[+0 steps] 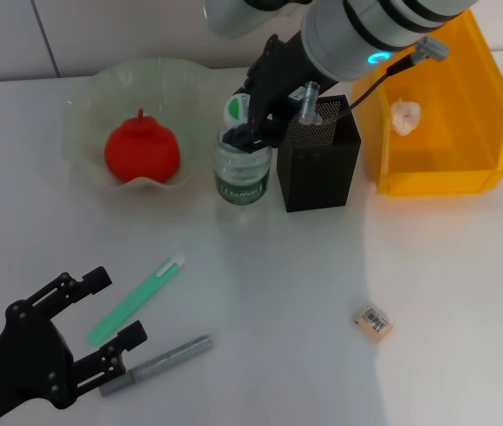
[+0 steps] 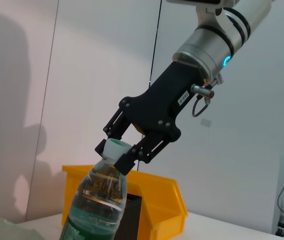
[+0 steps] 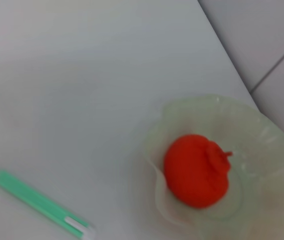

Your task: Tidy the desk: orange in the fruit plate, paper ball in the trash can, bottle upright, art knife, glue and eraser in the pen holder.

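Nearest the robot, the left gripper [image 1: 78, 328] hovers low over the white desk [image 1: 260, 293] at the front left, its black fingers spread and holding nothing. Just beside its fingertips lie a grey, pen-shaped tool [image 1: 158, 364], probably the art knife though its details are hard to make out, and a green stick with a white cap [image 1: 136, 300], set at a slant. Well apart to the right, the eraser [image 1: 373, 321] lies alone on the bare desk, barcode sticker up.

Farther back, the bottle [image 1: 243, 169] stands upright, or nearly so, just beside the pen holder [image 1: 318, 164]. The right gripper [image 1: 249, 114] reaches down from above, and its jaws are pinched on the bottle's neck just under the white cap, as the left wrist view shows clearly [image 2: 117, 150].

To the left of the bottle, the orange [image 1: 142, 149] sits inside the fruit plate [image 1: 87, 102], stem up. At the far right, behind the pen holder, the trash can [image 1: 473, 106] holds the paper ball [image 1: 405, 116] on its floor.
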Tool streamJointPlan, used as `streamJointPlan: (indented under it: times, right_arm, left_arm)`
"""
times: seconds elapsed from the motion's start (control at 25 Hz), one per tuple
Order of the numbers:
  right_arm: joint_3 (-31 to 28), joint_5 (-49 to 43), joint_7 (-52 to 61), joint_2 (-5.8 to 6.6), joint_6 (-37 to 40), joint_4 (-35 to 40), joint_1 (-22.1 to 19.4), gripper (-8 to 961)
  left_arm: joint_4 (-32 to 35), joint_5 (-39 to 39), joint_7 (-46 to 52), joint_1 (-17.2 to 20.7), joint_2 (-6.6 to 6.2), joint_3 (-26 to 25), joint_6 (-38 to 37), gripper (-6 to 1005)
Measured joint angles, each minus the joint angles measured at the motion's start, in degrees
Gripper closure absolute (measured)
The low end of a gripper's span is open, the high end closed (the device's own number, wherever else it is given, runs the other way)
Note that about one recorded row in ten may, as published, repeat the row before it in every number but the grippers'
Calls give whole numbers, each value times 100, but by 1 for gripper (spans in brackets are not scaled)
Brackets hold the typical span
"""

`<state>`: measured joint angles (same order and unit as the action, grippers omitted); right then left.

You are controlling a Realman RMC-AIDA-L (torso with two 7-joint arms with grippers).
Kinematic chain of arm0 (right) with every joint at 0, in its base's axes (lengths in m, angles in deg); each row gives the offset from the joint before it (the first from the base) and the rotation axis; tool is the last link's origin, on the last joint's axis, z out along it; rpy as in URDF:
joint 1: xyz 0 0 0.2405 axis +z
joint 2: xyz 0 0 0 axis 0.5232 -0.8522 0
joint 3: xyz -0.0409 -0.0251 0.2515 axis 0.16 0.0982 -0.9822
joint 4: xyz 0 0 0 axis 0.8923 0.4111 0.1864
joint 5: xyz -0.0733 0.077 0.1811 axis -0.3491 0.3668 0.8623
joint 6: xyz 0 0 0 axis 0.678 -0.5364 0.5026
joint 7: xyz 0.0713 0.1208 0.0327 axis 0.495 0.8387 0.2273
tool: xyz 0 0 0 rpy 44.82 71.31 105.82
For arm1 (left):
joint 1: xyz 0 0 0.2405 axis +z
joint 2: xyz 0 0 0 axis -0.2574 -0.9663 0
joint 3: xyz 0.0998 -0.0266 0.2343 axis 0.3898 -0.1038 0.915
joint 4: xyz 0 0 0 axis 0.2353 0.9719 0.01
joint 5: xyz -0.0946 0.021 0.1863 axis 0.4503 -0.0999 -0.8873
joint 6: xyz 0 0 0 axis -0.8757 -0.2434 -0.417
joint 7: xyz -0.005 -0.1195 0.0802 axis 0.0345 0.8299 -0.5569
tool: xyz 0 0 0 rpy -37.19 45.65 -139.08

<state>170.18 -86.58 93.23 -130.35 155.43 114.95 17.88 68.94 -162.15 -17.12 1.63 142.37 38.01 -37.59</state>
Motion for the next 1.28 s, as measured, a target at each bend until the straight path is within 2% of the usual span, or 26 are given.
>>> streamJointPlan:
  times: [0.52,0.88,1.08,1.28]
  right_arm:
    - [25,530,154,-6,14,-353,396,517]
    - [162,683,165,-23,-181,-557,673,517]
    - [253,878,165,-30,-407,-951,959,517]
    - [368,982,141,-30,-550,-1115,1059,516]
  left_arm:
    - [-66,-1,-78,154,-2,-18,11,214]
    - [-64,-2,-79,188,-12,-41,-7,214]
    - [-64,-2,-80,187,-11,-39,8,213]
    - [-64,0,-80,212,-11,-37,11,213]
